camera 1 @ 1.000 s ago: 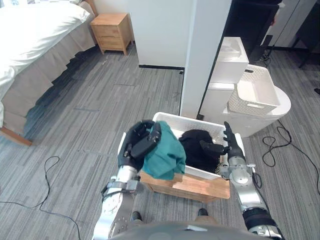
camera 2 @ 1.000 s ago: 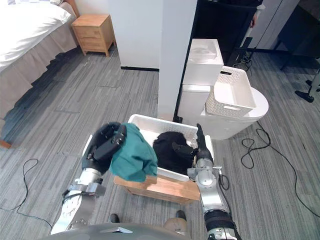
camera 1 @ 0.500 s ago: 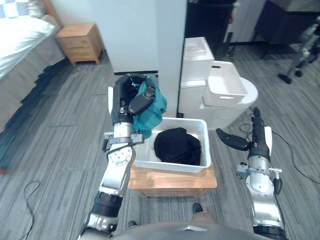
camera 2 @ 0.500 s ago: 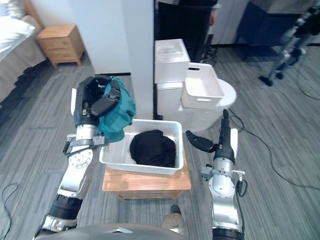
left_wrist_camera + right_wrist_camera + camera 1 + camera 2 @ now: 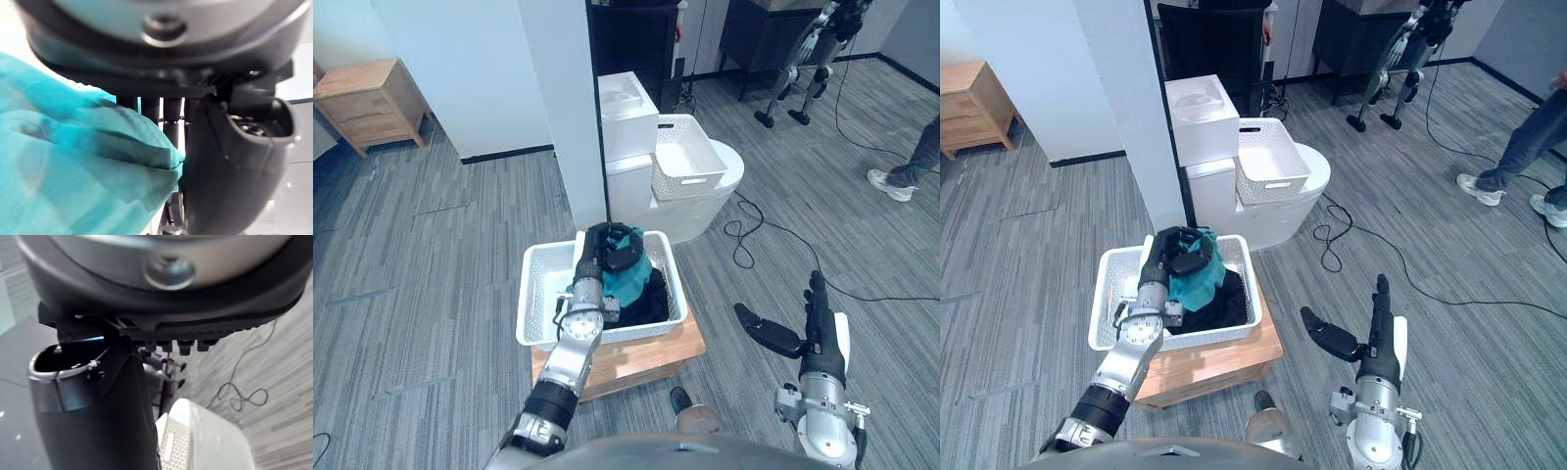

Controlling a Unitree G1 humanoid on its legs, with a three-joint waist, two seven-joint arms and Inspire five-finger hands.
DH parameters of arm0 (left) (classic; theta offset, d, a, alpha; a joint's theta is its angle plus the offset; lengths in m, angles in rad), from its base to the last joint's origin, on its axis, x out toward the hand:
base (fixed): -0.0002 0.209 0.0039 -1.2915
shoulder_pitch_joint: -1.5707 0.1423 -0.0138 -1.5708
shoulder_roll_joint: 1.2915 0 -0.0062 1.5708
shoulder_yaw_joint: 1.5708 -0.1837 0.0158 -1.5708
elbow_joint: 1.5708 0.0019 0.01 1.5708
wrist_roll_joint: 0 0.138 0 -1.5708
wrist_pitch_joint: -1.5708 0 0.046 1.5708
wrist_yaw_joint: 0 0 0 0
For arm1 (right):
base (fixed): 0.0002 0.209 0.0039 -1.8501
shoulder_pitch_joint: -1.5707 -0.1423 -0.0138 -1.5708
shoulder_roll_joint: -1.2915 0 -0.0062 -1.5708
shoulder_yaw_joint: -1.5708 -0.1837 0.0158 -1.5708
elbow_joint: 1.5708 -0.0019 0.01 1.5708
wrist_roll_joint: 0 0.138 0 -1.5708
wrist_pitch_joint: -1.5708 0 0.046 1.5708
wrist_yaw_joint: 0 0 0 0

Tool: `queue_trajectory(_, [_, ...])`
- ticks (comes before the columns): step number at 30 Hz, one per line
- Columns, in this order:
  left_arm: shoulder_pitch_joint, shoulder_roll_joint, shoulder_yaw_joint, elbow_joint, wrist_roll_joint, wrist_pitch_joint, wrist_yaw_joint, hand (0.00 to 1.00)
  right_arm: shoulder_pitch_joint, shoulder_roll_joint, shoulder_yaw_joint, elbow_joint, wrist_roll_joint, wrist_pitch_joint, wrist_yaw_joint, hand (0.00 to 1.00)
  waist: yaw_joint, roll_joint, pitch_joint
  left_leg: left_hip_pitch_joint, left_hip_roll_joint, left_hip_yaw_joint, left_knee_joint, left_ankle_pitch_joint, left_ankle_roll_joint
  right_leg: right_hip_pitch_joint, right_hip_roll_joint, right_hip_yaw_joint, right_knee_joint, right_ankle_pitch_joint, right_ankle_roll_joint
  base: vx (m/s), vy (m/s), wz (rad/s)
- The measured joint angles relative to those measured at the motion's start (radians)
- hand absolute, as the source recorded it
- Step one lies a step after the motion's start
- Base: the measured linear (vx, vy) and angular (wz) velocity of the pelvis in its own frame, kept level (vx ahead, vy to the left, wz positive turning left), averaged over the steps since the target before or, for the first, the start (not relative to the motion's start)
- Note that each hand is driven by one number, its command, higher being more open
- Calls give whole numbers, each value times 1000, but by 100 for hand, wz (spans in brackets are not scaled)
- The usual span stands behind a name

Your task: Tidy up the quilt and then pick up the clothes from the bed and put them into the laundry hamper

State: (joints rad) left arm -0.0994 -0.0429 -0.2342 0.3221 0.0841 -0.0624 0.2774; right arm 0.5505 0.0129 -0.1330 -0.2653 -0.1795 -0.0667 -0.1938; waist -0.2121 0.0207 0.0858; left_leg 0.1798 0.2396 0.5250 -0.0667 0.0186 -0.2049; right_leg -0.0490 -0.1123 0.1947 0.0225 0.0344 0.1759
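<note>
One teal garment, crumpled and soft, sits gripped in the curled fingers of the left hand, low inside the white laundry hamper atop a black garment. This looks like the drop-off step, and the next move calls for uncurling those fingers. The right hand hangs spread, well apart.

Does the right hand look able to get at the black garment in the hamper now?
Probably only partly. The right hand is open beside the hamper with nothing standing between them, but the left hand, shut on the teal garment, lies over the black garment and covers much of it.
</note>
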Motion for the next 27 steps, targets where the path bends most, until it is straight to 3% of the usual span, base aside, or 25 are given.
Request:
queue_trajectory(6, [106, -14, -33, -1, -1, 0, -30, 100, 12, 1, 43, -9, -2, 0, -5, 100, 5, 7, -6, -6, 8, 63, 61, -42, 5, 24, -27, -17, 1, -8, 8, -3, 6, 11])
queue_trajectory(15, [110, -18, 107, -26, 0, 2, 26, 100, 26, 1, 76, 95, -2, 2, -6, 100, 40, 5, -35, 1, 4, 59, 40, -1, 7, 36, -36, -52, 7, -10, 11, -7, -8, 10])
queue_trajectory(20, [110, -17, 153, -106, -36, 2, 42, 100, 27, 3, 48, 146, 1, 14, -2, 100, 49, -12, -48, 4, -3, 42, 17, 16, 12, 42, -40, -67, 7, -10, 11, -26, -6, 10])
queue_trajectory(25, [116, -17, 177, -217, -102, -2, 46, 100, 20, 4, 13, 224, 10, 20, -2, 100, 61, -11, -56, 7, -5, 18, -12, 37, 17, 51, -38, -92, 7, -12, 8, -20, -14, 14])
queue_trajectory(27, [157, -18, 191, -289, -138, -31, 47, 100, 13, 5, -7, 280, 10, 31, -3, 100, 71, -6, -59, 7, -4, 12, -16, 42, 15, 54, -38, -97, 7, -12, 8, -8, -13, 9])
